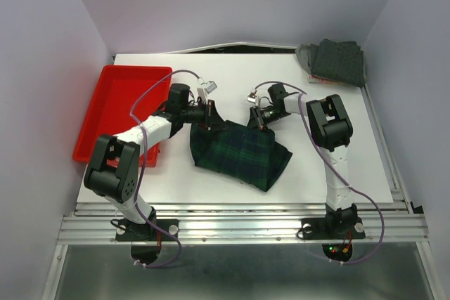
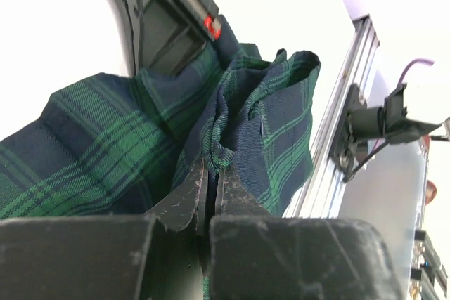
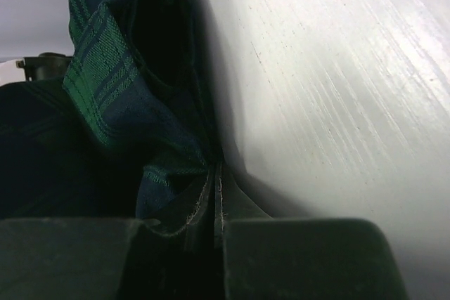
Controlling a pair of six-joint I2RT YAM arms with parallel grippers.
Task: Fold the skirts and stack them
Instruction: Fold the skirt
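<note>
The green-navy plaid skirt point(image 1: 242, 152) lies bunched on the white table point(image 1: 211, 180), its far edge lifted. My left gripper point(image 1: 209, 113) is shut on the skirt's far left corner; the left wrist view shows plaid cloth point(image 2: 260, 117) pinched between the jaws. My right gripper point(image 1: 261, 121) is shut on the far right corner; the right wrist view shows plaid cloth point(image 3: 105, 82) caught at the fingertips. The dark charcoal dotted skirt point(image 1: 339, 61) lies folded at the far right corner, with a grey skirt's edge point(image 1: 304, 55) showing under it.
A red plastic tray point(image 1: 123, 107) sits at the left of the table, partly under my left arm. A metal rail point(image 1: 239, 226) runs along the near edge. White walls close in on three sides.
</note>
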